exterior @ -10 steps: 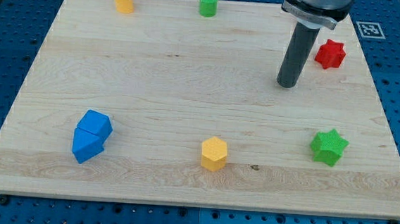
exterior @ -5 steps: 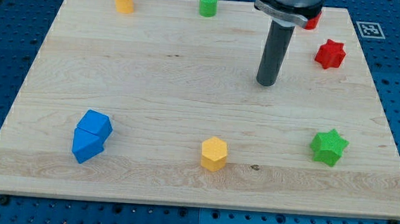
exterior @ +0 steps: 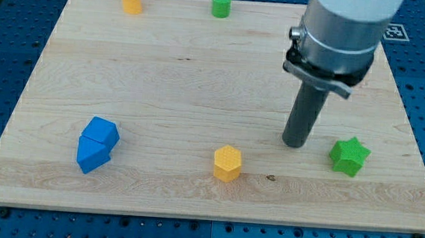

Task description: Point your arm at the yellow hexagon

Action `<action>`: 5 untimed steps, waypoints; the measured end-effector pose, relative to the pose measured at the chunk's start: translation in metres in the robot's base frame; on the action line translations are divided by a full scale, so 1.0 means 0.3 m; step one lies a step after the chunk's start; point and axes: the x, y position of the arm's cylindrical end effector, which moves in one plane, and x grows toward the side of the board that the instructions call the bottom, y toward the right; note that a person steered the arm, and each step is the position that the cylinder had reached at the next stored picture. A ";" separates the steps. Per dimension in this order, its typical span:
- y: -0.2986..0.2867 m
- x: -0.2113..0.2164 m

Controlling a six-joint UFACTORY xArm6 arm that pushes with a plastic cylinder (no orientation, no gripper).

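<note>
The yellow hexagon point(exterior: 227, 163) stands on the wooden board point(exterior: 185, 87) near the view's bottom middle. My tip point(exterior: 295, 143) rests on the board to the right of the hexagon and a little above it, about a block and a half's width away, not touching it. The tip sits between the yellow hexagon and the green star point(exterior: 348, 155), which is close on its right.
Two blue blocks point(exterior: 96, 144) sit pressed together at the lower left. A second yellow block point(exterior: 131, 1) and a green cylinder point(exterior: 220, 4) stand near the board's top edge. The arm hides the red star at the upper right.
My tip has moved down the view, from the board's upper right towards the bottom, ending between the yellow hexagon and the green star. The arm now covers the red star. No block has moved.
</note>
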 end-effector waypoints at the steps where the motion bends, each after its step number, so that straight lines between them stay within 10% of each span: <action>1: -0.010 0.104; 5: -0.177 0.169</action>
